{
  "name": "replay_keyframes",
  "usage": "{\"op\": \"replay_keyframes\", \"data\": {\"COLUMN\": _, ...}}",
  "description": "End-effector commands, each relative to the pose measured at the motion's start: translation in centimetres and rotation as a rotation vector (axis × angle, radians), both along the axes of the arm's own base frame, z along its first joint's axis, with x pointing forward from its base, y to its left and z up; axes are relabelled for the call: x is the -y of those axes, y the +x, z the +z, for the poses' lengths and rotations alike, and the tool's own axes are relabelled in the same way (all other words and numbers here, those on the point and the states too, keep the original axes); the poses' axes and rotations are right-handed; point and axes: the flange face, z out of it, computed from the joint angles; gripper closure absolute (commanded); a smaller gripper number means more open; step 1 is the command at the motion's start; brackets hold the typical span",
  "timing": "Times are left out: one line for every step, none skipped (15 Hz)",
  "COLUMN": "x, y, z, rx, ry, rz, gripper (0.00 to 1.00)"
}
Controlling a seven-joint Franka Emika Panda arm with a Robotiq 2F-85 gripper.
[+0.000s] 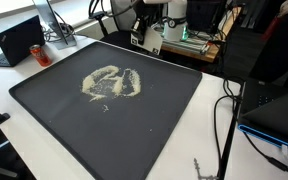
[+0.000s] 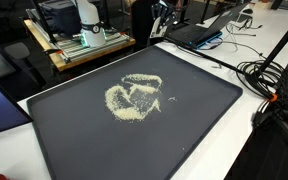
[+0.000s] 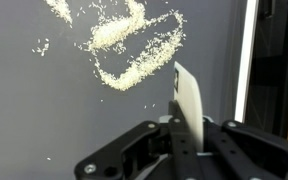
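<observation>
A large dark mat point(image 1: 64, 125) point(image 2: 189, 135) covers the table. On it lies a ring-shaped scatter of pale grains point(image 1: 112, 83) point(image 2: 134, 95), seen in the wrist view as grains point(image 3: 134, 55) ahead of the jaws. My gripper point(image 3: 187, 135) is shut on a thin white flat card point(image 3: 189, 100) that stands on edge and sticks out in front of the fingers, above the mat point(image 3: 44, 110) and short of the grains. In both exterior views the arm point(image 1: 144, 32) point(image 2: 159, 22) hangs at the mat's far edge, and its jaws can be made out there.
A strip of white table past the mat's edge runs close beside the card. A black laptop point(image 1: 19, 42) sits off one corner, with cables point(image 1: 229, 110) point(image 2: 269, 75) on the white table beside the mat. Another laptop point(image 2: 199, 35) and a wooden cart point(image 2: 84, 48) stand behind.
</observation>
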Motion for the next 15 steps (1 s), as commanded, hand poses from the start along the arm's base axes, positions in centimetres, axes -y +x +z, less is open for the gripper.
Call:
{"op": "replay_keyframes", "data": {"x": -0.3, "y": -0.1, "z": 0.9, "rx": 0.056, "ry": -0.065, "rz": 0.07, "gripper": 0.99}}
{"op": "replay_keyframes", "data": {"x": -0.4, "y": -0.1, "z": 0.9, "rx": 0.064, "ry": -0.084, "rz": 0.086, "gripper": 0.99}}
{"op": "replay_keyframes", "data": {"x": -0.4, "y": -0.1, "z": 0.9, "rx": 0.069, "ry": -0.11, "rz": 0.096, "gripper": 0.99}}
{"op": "replay_keyframes", "data": {"x": -0.5, "y": -0.2, "z": 0.8, "rx": 0.07, "ry": -0.125, "rz": 0.108, "gripper": 0.99}}
{"op": "replay_keyframes", "data": {"x": -0.7, "y": -0.2, "z": 0.8, "rx": 0.074, "ry": -0.143, "rz": 0.123, "gripper": 0.99}}
{"op": "replay_keyframes", "data": {"x": -0.9, "y": -0.2, "z": 0.7, "rx": 0.074, "ry": -0.158, "rz": 0.136, "gripper": 0.99}}
{"op": "replay_keyframes", "data": {"x": -1.1, "y": -0.3, "z": 0.6, "rx": 0.074, "ry": -0.173, "rz": 0.148, "gripper": 0.99}}
{"op": "replay_keyframes", "data": {"x": -1.5, "y": -0.3, "z": 0.3, "rx": 0.073, "ry": -0.185, "rz": 0.161, "gripper": 0.99}}
{"op": "replay_keyframes", "data": {"x": -1.8, "y": -0.4, "z": 0.0, "rx": 0.074, "ry": -0.202, "rz": 0.172, "gripper": 0.99}}
{"op": "replay_keyframes", "data": {"x": -2.1, "y": -0.5, "z": -0.3, "rx": 0.072, "ry": -0.216, "rz": 0.184, "gripper": 0.99}}
{"op": "replay_keyframes", "data": {"x": -2.4, "y": -0.6, "z": -0.6, "rx": 0.077, "ry": -0.237, "rz": 0.19, "gripper": 0.99}}
{"op": "replay_keyframes", "data": {"x": -2.7, "y": -0.8, "z": -1.0, "rx": 0.075, "ry": -0.252, "rz": 0.198, "gripper": 0.99}}
{"op": "replay_keyframes", "data": {"x": -3.0, "y": -0.9, "z": -1.3, "rx": 0.074, "ry": -0.266, "rz": 0.202, "gripper": 0.99}}
{"op": "replay_keyframes", "data": {"x": -3.3, "y": -1.1, "z": -1.7, "rx": 0.072, "ry": -0.274, "rz": 0.208, "gripper": 0.99}}
{"op": "replay_keyframes", "data": {"x": -3.6, "y": -1.1, "z": -1.9, "rx": 0.072, "ry": -0.286, "rz": 0.211, "gripper": 0.99}}
